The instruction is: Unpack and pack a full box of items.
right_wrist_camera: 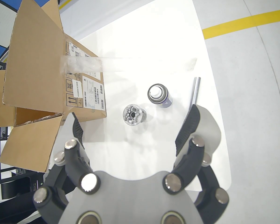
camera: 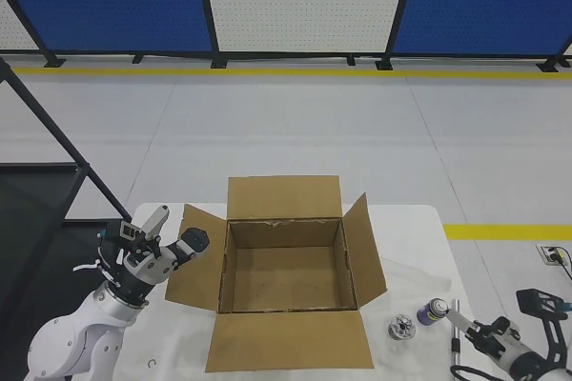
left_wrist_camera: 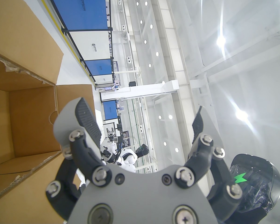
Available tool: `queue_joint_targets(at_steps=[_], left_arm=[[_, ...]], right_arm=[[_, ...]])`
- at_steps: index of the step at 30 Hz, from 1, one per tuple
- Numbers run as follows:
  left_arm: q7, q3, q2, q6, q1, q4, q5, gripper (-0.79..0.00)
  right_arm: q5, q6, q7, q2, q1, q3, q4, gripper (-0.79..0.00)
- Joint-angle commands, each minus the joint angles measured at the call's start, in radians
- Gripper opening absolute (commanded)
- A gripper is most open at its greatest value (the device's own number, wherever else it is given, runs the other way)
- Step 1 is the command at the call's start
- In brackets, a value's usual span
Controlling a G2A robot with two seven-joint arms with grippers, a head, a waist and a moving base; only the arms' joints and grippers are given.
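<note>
An open cardboard box [camera: 222,276] stands mid-table with all flaps spread and nothing visible inside. To its right on the white table [camera: 410,238] lie a round metal part [camera: 398,328], a small purple spray can [camera: 433,311] and a thin metal rod [camera: 455,335]. My left gripper [camera: 172,234] is open beside the box's left flap, tilted upward with nothing between its fingers [left_wrist_camera: 88,117]. My right gripper [right_wrist_camera: 133,112] hangs open over the table's near right corner. In its wrist view the metal part [right_wrist_camera: 133,115], the can [right_wrist_camera: 159,95] and the rod [right_wrist_camera: 195,89] lie below it.
A strip of clear tape [right_wrist_camera: 130,62] trails from the box's side [right_wrist_camera: 37,59] onto the table. A black frame [camera: 38,124] stands off the table's left. The table's right edge [right_wrist_camera: 220,127] runs close to the rod.
</note>
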Motion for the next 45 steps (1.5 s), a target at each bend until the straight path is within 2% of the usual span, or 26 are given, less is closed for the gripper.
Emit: queue_joint_targets(at_steps=[1, 6, 11, 16, 32, 34, 38, 40, 45], left_arm=[[0.000, 0.000, 0.000, 0.000, 0.000, 0.000, 0.000, 0.000], [0.000, 0.000, 0.000, 0.000, 0.000, 0.000, 0.000, 0.000], [0.000, 0.000, 0.000, 0.000, 0.000, 0.000, 0.000, 0.000], [0.000, 0.000, 0.000, 0.000, 0.000, 0.000, 0.000, 0.000], [0.000, 0.000, 0.000, 0.000, 0.000, 0.000, 0.000, 0.000], [0.000, 0.000, 0.000, 0.000, 0.000, 0.000, 0.000, 0.000], [0.000, 0.000, 0.000, 0.000, 0.000, 0.000, 0.000, 0.000], [0.000, 0.000, 0.000, 0.000, 0.000, 0.000, 0.000, 0.000], [0.000, 0.000, 0.000, 0.000, 0.000, 0.000, 0.000, 0.000]], right_arm=[[0.020, -0.009, -0.017, 0.000, 0.000, -0.006, -0.015, 0.000], [0.169, -0.026, -0.027, 0.002, -0.004, 0.055, -0.075, 0.000], [0.312, -0.088, -0.054, 0.005, -0.007, 0.123, -0.079, 0.000], [0.379, -0.131, -0.070, 0.008, -0.030, 0.158, -0.079, 0.000], [0.364, -0.134, -0.078, 0.009, -0.034, 0.161, -0.079, 0.000], [0.305, -0.156, -0.080, 0.013, -0.038, 0.157, -0.079, 0.000], [0.151, -0.135, -0.034, 0.025, -0.041, 0.131, -0.079, 0.000], [0.122, -0.111, -0.013, 0.029, -0.036, 0.121, -0.057, 0.000], [-0.001, -0.139, 0.134, 0.050, -0.004, 0.100, 0.018, 0.000]])
